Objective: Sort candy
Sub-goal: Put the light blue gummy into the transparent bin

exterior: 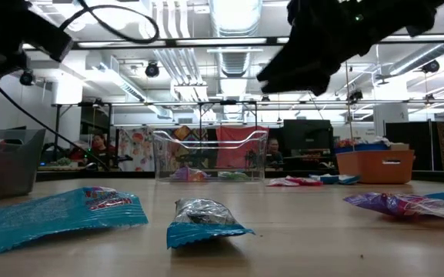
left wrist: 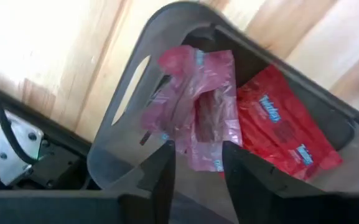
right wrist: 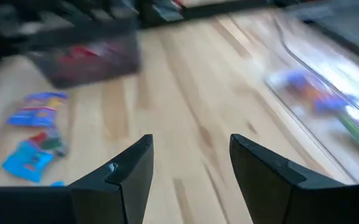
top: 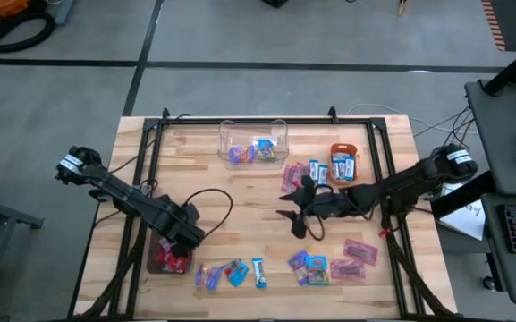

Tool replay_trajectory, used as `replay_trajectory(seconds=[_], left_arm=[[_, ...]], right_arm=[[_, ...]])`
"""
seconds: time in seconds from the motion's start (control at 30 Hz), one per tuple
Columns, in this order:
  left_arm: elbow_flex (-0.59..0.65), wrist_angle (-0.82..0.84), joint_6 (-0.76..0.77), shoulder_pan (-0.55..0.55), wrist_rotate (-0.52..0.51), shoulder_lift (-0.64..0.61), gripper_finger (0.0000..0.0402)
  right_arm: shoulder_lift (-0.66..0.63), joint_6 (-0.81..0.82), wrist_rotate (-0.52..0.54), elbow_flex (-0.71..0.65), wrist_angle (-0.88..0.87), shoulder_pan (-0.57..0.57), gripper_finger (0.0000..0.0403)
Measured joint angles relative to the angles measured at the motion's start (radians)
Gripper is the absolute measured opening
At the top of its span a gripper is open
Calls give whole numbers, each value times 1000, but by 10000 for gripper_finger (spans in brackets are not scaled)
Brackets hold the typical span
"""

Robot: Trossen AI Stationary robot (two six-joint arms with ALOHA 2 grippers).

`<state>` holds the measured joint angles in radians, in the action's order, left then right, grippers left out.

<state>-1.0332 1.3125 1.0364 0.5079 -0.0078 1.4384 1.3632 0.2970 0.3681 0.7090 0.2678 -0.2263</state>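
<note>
Wrapped candy lies in loose groups on the wooden table: blue and purple pieces near the front edge (top: 235,271), teal and purple ones (top: 311,266), pink ones (top: 356,255), and more beside the orange bowl (top: 298,174). My left gripper (top: 184,234) hovers over a grey bin (top: 170,259) and has just let go of a pink candy (left wrist: 198,106). Red candy (left wrist: 285,124) lies flat on the bin's floor. My right gripper (top: 291,213) (right wrist: 190,155) is open above bare table in the middle and touches nothing. My left gripper no longer holds the pink candy's near end (left wrist: 201,158) between its two fingers, coming from above and pointing down into the grey bin (left wrist: 123,106). The crumpled wrapper is loose beyond the fingertips inside the bin, over the red candy. Whether its lower end rests on anything cannot be told.
A clear plastic box (top: 253,143) with a few candies stands at the far middle. The orange bowl (top: 344,163) holds blue-and-white pieces. A black cable loops on the table by the left arm (top: 213,201). Bare wood lies between the clear box and the front candy groups.
</note>
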Motion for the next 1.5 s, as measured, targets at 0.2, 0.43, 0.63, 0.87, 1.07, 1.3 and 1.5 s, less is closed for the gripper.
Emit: replay_trajectory(seconds=[0.2, 0.43, 0.63, 0.87, 1.07, 1.3, 1.5], left_arm=[[-90, -11, -90, 1, -107, 0, 138], [-204, -205, -350, 4, -350, 0, 133], [-210, -473, -756, 1, -383, 0, 130], [-175, -669, -1079, -27, -386, 0, 130], [-168, -711, -1202, -71, -384, 0, 129], [-167, -717, -1288, -130, -301, 0, 129], [-151, -743, -1363, -156, -258, 0, 129]], right_arm=[[-14, 225, 25, 149, -501, 41, 203], [-13, 484, -78, 268, -974, 31, 203], [-14, 625, -357, 282, -1125, -24, 203], [-14, 931, -725, 288, -1128, -168, 203], [-13, 1190, -813, 336, -1136, -283, 203], [-5, 1422, -711, 393, -1130, -361, 203], [91, 1503, -683, 458, -1123, -389, 203]])
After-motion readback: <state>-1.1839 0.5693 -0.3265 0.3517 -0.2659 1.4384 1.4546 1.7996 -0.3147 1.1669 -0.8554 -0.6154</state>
